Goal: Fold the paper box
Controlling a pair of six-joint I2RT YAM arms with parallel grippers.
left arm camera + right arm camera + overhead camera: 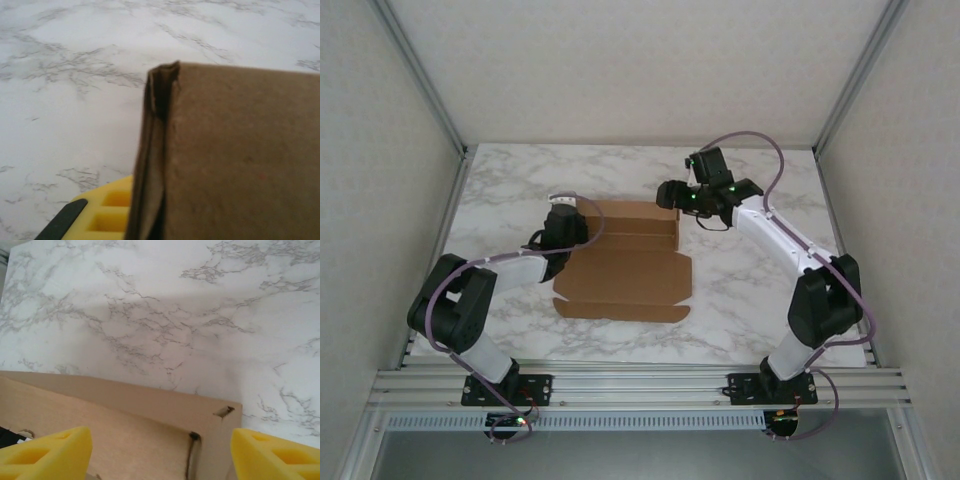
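1. In the middle of the top view, the paper box lies on the marble table, only half done. The near panels are flat and the far wall stands up along the box's upper edge.
2. The left fingers are closed. From the wrist view it looks like they pinch the doubled-over side wall at the box's left end, since the cardboard edge runs right down beside the yellow pad. My guess is that's there to stop that end springing flat.
3. The right fingers are spread wide and grip nothing. There's one pad at each lower corner of the wrist frame, with the box's far right corner sitting between them.
4. Reads to me like the right side is lined up on that corner wall and its little slot, while the left acts as the anchor.
5. It's thin cardboard, so I'd expect it to flex and pop open if the pinch slips.
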